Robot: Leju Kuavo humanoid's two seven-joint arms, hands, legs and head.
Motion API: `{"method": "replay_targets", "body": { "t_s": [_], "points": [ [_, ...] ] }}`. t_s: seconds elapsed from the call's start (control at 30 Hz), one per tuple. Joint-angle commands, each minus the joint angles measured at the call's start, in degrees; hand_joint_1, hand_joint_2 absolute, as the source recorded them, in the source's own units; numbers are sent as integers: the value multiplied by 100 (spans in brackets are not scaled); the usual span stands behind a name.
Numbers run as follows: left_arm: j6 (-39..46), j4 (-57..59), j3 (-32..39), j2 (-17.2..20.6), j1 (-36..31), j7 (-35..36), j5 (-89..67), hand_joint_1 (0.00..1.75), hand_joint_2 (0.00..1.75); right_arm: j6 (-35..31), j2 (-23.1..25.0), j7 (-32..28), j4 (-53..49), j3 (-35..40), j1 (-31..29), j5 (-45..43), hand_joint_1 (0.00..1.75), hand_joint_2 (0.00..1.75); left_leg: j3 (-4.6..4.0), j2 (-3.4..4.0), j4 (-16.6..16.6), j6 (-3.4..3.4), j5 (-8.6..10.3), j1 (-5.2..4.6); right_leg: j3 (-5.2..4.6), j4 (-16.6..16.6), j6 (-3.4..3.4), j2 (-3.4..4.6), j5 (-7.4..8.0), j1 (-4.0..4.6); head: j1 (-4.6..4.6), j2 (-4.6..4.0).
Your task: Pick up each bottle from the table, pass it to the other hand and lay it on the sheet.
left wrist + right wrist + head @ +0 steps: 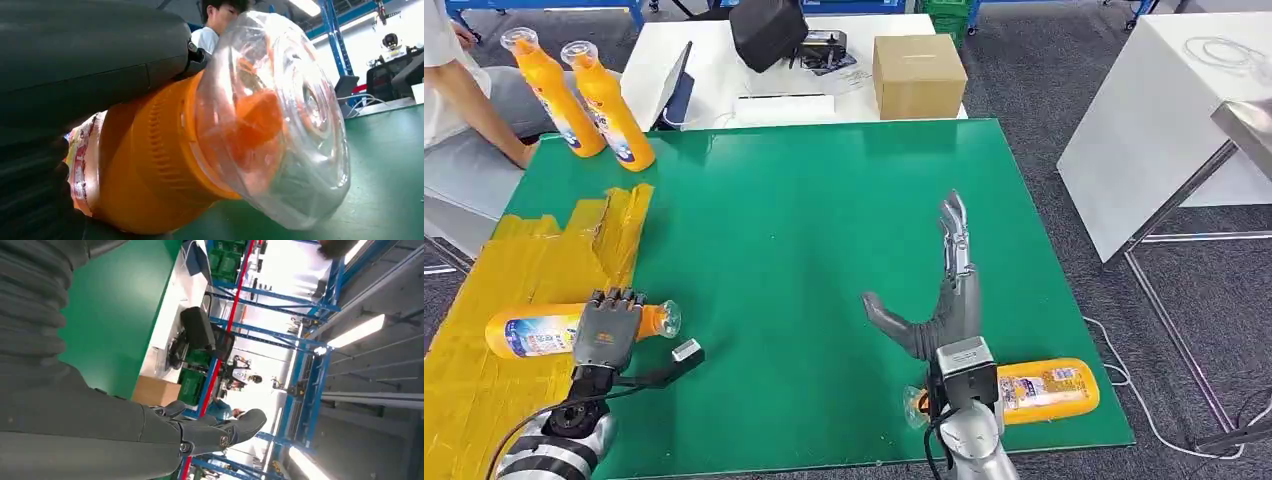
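- Head view shows the left hand (608, 328) wrapped over an orange bottle (542, 331) that lies on its side, body on the yellow sheet (484, 400) and clear cap poking past the sheet's edge onto the green table (824, 250).
- Left wrist view confirms the grasp: dark fingers (30, 185) and the thumb close around the bottle's neck just behind the cap.
- Right hand (939, 290) is released, fingers stretched forward and thumb out to the side, holding nothing, above the middle of the table.
- Second bottle (1044, 390) lies flat at the near right edge of the table, just beside the right wrist, not yet picked up.
- Two standing bottles (584, 100) wait at the far left corner, near a seated person's arm (484, 110).
- Judged from this, the first bottle is at the point of being laid down; three remain to be picked, passed and placed.
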Motion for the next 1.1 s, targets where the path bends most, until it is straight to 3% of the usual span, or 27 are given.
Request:
{"method": "replay_targets", "body": {
  "t_s": [0.03,0.07,0.1,0.47,0.7,0.8,0.87,1.0,1.07,1.1],
  "points": [
    [-358,806,100,69,-171,50,-6,175,175,16,-144,33,301,-87,-184,26,0,175,15,14,-6,-2,1,7,15,-12,-9,7,7,9,2,0],
    [-358,806,100,69,-171,50,-6,175,175,16,-144,33,301,-87,-184,26,0,175,21,14,-7,-2,0,4,20,-11,-7,10,5,6,2,0],
    [186,584,406,-97,-34,-679,784,0,175,41,-143,80,343,-104,-197,52,0,175,27,16,-8,-1,0,3,26,-9,-7,12,5,4,0,0],
    [47,157,635,-229,148,-779,765,0,175,59,-122,59,428,-161,-215,83,0,175,33,15,-5,-1,-3,5,32,-11,-7,8,3,6,2,0],
    [-117,-359,910,-434,327,-1206,1058,0,175,105,-114,73,420,-194,-165,197,0,175,27,6,-3,-1,-1,4,27,-9,-6,0,2,6,2,0],
    [17,-719,891,-569,482,-1676,1672,0,175,107,-120,75,421,-197,-152,235,0,175,26,4,-4,0,-1,2,26,-9,-5,-2,2,4,4,0],
    [18,-1684,839,-762,890,-2542,2720,0,175,38,-146,85,426,-165,-157,386,0,175,26,5,-2,1,-2,3,26,-9,-6,-2,1,5,2,0],
    [-168,-2143,793,-843,1060,-2674,3055,0,175,-9,-160,92,429,-152,-166,466,0,175,14,11,7,1,-9,11,18,-9,-7,-2,-2,12,2,0],
    [-377,-3128,853,-1071,1395,-3474,4267,0,175,-255,-233,207,424,-1,-175,1108,0,175,5,6,6,1,-7,8,8,-8,-6,-3,-2,8,4,0],
    [-888,-3819,859,-1213,1603,-3790,5055,0,175,-414,-333,375,437,153,-189,1764,0,175,-4,8,8,1,-6,7,0,-4,-5,0,-1,7,4,0]
  ]
}}
